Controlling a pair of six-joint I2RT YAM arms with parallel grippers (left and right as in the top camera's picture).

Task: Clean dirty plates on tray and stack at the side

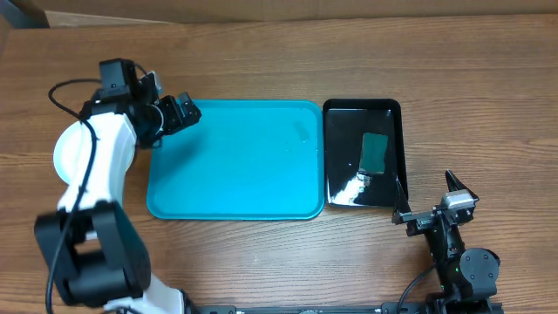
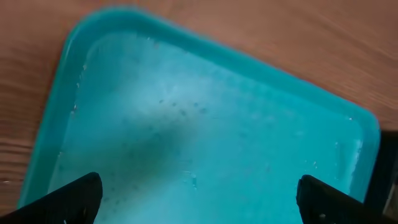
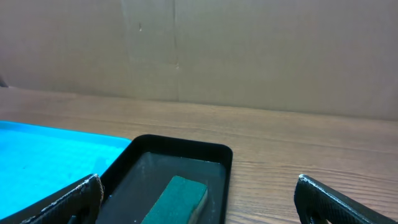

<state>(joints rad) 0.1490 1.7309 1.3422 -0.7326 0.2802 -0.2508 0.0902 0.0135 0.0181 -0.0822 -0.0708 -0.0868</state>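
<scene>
- Black fingertips (image 2: 74,199) of my left claw (image 2: 199,196) fill the bottom corners of its wrist view. They are set far apart with nothing between them, so that claw is wide and holds nothing.
- Under it lies the turquoise tray (image 2: 205,124), its floor marked with small dark specks and a few pale streaks. One rounded corner of its low rim shows ahead, with wood beyond.
- From overhead, my left claw (image 1: 179,112) hangs over the tray's (image 1: 235,166) far left corner, and the white arm (image 1: 96,166) behind it stands off the tray's left edge.
- The tray lies flat on the wooden table (image 1: 261,61), its long side running left to right.
- A smaller glossy black tray (image 1: 349,131) sits hard against the tray's right short edge; whether the two touch I cannot tell.
- A dark green block (image 1: 376,153) lies flat in the black tray, toward the side away from the turquoise tray.
- My right claw (image 1: 427,197) is well off the tray to its right, over bare table just past the black tray's near right corner.
- In its wrist view my right claw (image 3: 199,196) is also spread wide and empty. It looks over the black tray (image 3: 180,144) and the green block (image 3: 177,199), with the tray (image 3: 43,155) to the left and a cardboard wall (image 3: 249,56) behind the table (image 3: 298,143).
</scene>
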